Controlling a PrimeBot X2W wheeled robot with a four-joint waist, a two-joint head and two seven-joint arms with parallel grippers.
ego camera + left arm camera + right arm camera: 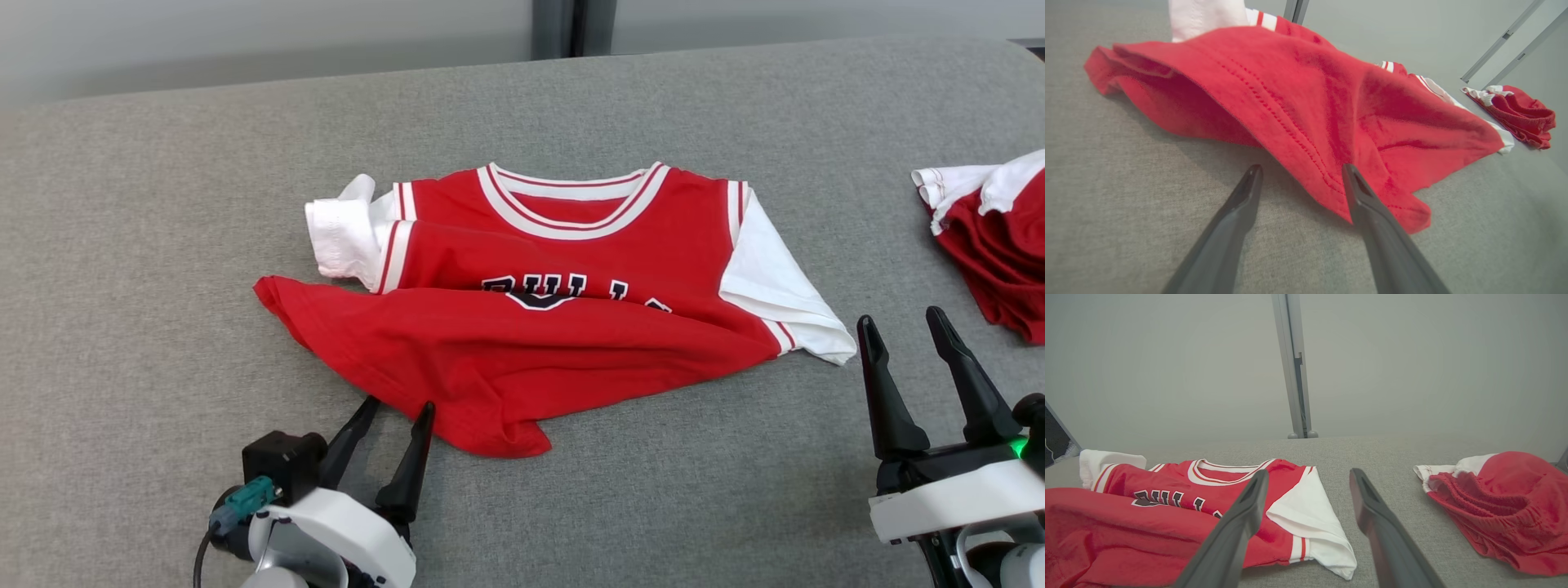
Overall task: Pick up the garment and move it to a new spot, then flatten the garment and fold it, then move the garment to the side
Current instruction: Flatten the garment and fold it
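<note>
The garment (539, 327), a red jersey with white sleeves, lies about the middle of the grey surface (163, 245), its collar toward the far edge. Its lower part is doubled up over the chest, so that the black lettering is half hidden. This fold is loose and rumpled, and one hem corner trails toward the near edge. The left claw (398, 404) is low on the surface at that trailing corner with its fingers spread. In the left wrist view one finger lies over the stitched hem, but nothing is pinched. The right claw (900, 317) stands spread and empty just beside the white sleeve on the robot's right, apart from the cloth. A second red garment (1000, 245) lies crumpled at the right edge, well apart from the jersey. By the look of it, the jersey is placed but not yet flattened. Flattening it, folding it and carrying the jersey to the side remain.
</note>
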